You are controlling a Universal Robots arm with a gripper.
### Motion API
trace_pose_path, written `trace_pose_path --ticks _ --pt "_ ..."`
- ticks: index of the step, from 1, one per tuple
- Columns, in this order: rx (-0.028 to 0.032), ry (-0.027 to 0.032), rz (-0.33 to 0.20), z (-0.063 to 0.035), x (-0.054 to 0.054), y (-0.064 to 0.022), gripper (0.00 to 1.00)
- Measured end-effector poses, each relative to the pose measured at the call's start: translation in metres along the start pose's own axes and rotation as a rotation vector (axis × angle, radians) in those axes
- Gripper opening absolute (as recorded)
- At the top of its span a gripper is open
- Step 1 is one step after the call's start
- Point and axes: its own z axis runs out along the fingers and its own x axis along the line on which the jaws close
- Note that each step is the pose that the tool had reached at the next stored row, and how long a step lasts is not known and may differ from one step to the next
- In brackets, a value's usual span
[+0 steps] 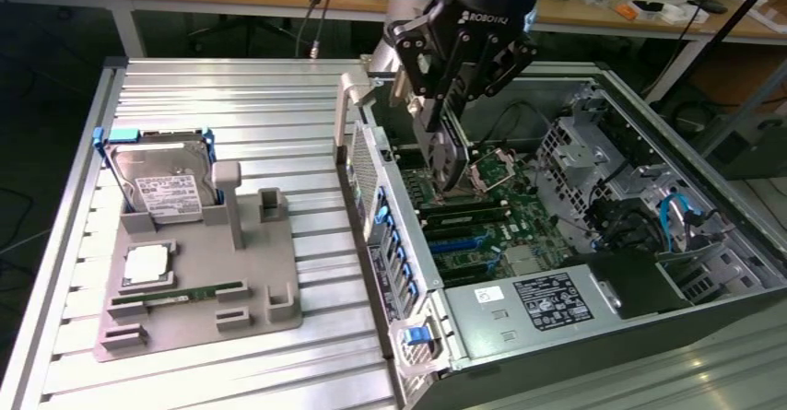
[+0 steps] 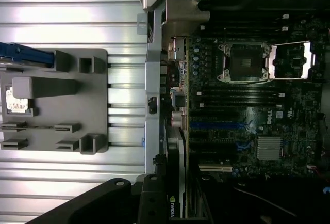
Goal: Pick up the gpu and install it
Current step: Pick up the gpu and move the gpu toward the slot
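1. Pinching thin dark rectangular gpu card (image 1: 452, 161) upright and edge-on in black two-finger gripper (image 1: 445, 120).
2. Hanging inside open grey metal computer case (image 1: 369, 166), at eleven o'clock of green motherboard (image 1: 492, 230) in the exterior view.
3. Probably light, stiff and fragile; best held along the bare top edge.

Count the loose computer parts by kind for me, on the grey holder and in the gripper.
hard drive: 1, standing on the grey holder
silver square chip: 1, on the holder
green memory stick: 1, on the holder
gpu: 1, held in the gripper over the open case
Total: 4
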Motion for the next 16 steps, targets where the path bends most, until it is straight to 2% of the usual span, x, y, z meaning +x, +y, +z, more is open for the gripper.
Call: trace_pose_path --ticks 16 --pt "0.0001 0.0000 -0.002 -0.0008 -0.021 -0.0002 0.27"
